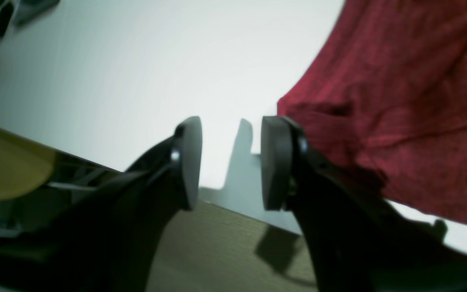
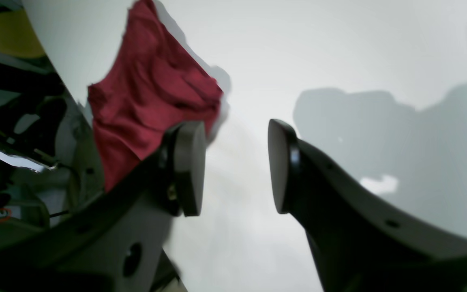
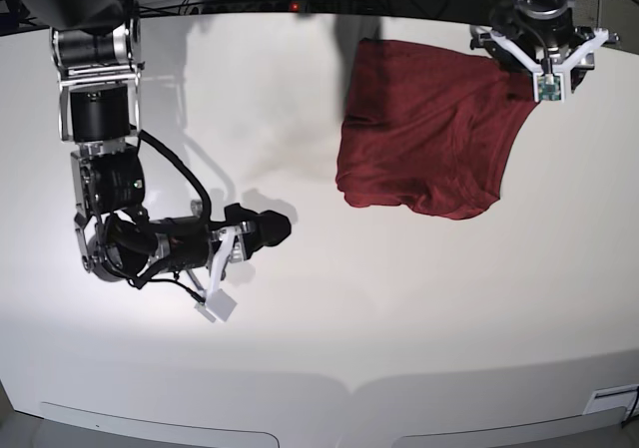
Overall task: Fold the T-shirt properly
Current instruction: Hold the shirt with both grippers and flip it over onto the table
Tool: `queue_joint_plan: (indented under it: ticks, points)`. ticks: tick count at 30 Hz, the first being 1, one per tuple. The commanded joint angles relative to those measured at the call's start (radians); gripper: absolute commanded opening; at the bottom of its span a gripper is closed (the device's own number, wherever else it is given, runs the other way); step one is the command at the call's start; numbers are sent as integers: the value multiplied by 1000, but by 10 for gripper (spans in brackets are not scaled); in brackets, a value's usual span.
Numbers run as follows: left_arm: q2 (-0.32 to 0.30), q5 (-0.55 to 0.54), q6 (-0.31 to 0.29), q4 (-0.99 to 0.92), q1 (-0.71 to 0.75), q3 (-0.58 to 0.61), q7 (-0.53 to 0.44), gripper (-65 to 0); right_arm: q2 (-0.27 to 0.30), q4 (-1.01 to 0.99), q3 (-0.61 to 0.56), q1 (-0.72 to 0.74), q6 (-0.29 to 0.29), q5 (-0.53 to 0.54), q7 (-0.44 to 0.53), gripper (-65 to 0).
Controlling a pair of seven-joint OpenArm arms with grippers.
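Crumpled T-shirt [image 3: 429,134] on white table [image 3: 329,338]

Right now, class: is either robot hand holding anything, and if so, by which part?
Nothing is held. The left hand stands open beside the dark red wrinkly long-sleeved T-shirt, and the right hand is open over the bare white table.

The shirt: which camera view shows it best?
The base view: the whole shirt lies bunched on the table. The left wrist view shows only one edge up close; the right wrist view shows a small part lying on the table at a slant.
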Motion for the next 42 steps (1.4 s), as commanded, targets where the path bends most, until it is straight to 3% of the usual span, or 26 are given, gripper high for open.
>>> queue_joint_plan:
  ticks: [1,5,7,11,13,19,26,31,39,42]
  points:
    - [-6,-35,6,19,-1,-3,-24,-453,-23,18,1,28,5,14,15,-418]
    - [-6,-226,-81,19,2,-3,-39,-632,-112,18,-43,28,5,-119,89,-579]
    - [-6,-247,-109,19,2,-3,-17,-650,-143,18,-76,28,5,-231,186,-650]
    - [-6,-332,-145,19,2,-3,3,-650,-191,10,-137,28,5,-467,398,-650]
    - [-5,-374,-159,18,2,-3,-22,-650,-216,-6,-167,28,5,-556,456,-650]
    - [57,-394,-159,-78,-18,-4,-152,-650,-274,-116,-210,28,5,-686,607,-650]
    - [123,-394,-196,-281,-138,-4,-151,-650,-343,-258,-210,24,5,-812,638,-650]
    - [116,-394,-197,-385,-215,-4,-164,-650,-314,-258,-210,0,5,-779,605,-650]
    - [116,-399,-279,-533,-424,-4,-166,-650,-209,-188,-209,-54,5,-501,436,-650]
    - [117,-469,-336,-590,-509,-3,-166,-650,-189,-103,-209,-106,5,-413,331,-650]
